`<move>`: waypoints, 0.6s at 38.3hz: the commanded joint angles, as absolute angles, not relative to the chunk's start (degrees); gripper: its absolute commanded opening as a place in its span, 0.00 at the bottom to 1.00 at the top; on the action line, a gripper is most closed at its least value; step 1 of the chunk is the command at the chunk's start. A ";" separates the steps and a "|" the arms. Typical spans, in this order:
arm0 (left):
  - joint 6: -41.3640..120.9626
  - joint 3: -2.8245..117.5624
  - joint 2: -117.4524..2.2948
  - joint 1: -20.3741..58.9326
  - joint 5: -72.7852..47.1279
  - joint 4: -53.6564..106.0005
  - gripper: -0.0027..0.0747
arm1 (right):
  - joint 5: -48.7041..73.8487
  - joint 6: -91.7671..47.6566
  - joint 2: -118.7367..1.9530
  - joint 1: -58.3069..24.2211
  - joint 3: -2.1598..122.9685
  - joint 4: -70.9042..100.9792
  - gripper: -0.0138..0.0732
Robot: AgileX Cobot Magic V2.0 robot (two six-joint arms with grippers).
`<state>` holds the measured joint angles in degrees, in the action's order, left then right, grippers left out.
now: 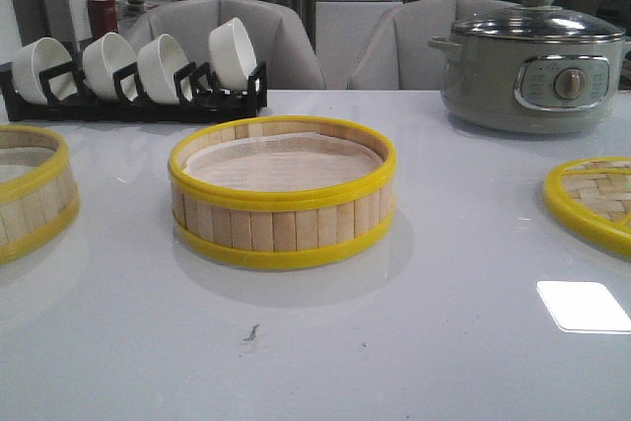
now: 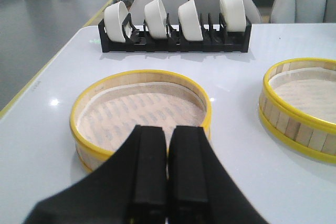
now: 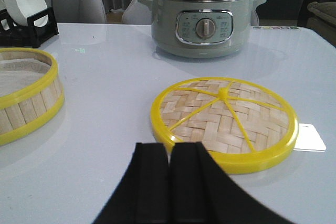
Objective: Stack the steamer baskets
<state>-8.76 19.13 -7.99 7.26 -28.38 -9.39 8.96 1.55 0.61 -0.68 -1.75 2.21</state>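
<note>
While the front view takes in much of the white counter (image 1: 325, 342), neither arm appears in it; only the wrist views show the fingers. In the left wrist view the left gripper (image 2: 168, 182) has its 2 black fingers pressed together, holding nothing, just in front of the left steamer basket (image 2: 140, 116). In the right wrist view the right gripper (image 3: 169, 187) is likewise closed and empty, near the woven-bamboo lid (image 3: 224, 124), which lies flat on the counter with yellow ribs meeting off-centre. The front view cuts this lid off at the right edge and the left basket at the left edge.

The 2 steamer baskets sit apart on the counter, unstacked. The middle steamer basket (image 1: 283, 206) stands at the centre of the front view, upright, a shallow round ring with walls of vertical pale wood slats, yellow rims top and bottom, and a whitish liner inside. The left basket looks the same.

Behind them, a black rack (image 1: 133, 104) holds 4 white bowls (image 1: 233, 52) on edge, and a grey electric pot (image 1: 533, 66) with a glass lid stands at the back right.
</note>
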 commanded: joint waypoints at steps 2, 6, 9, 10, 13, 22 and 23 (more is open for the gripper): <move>-8.63 36.46 -18.53 10.20 -33.87 -14.08 0.15 | 4.06 1.38 1.76 -0.32 -0.87 1.53 0.22; -8.63 51.32 -28.71 11.74 -40.24 -16.80 0.15 | 4.06 1.38 1.76 -0.32 -0.87 1.53 0.22; -8.63 59.99 -36.20 12.17 -43.34 -18.80 0.15 | 4.06 1.38 1.76 -0.32 -0.87 1.53 0.22; -8.63 63.67 -38.62 12.17 -44.01 -19.33 0.15 | 4.06 1.38 1.76 -0.32 -0.87 1.53 0.22; -8.50 69.65 -44.90 12.17 -45.80 -20.11 0.15 | 4.06 1.38 1.76 -0.32 -0.87 1.53 0.22; -8.40 73.80 -54.51 12.17 -50.40 -19.64 0.15 | 4.06 1.38 1.76 -0.32 -0.87 1.53 0.22; -8.40 73.80 -54.94 12.17 -50.67 -19.32 0.15 | 4.06 1.38 1.76 -0.32 -0.87 1.53 0.22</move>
<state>-8.36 71.89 -54.68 11.83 -53.57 -18.90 8.96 1.55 0.61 -0.68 -1.75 2.21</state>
